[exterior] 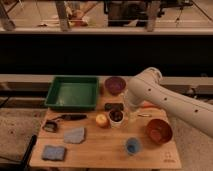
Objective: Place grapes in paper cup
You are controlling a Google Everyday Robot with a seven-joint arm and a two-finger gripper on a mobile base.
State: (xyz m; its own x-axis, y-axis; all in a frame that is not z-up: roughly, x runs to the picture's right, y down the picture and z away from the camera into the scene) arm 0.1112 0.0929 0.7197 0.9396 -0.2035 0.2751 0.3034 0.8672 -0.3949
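The dark reddish-purple grapes (116,115) sit in the top of the small white paper cup (116,123), near the middle of the wooden table. My gripper (126,107) is at the end of the white arm that reaches in from the right. It is just above and to the right of the cup, close to the grapes. The arm's bulky wrist hides most of it. I cannot tell whether it touches the grapes.
A green tray (72,92) is at the back left and a dark purple bowl (115,85) behind the cup. An orange-brown bowl (159,131) and a small blue cup (132,146) are at the front right. A yellow fruit (101,120) is left of the cup. A grey pad (75,135), a blue sponge (53,152) and a black tool (67,118) lie at the left.
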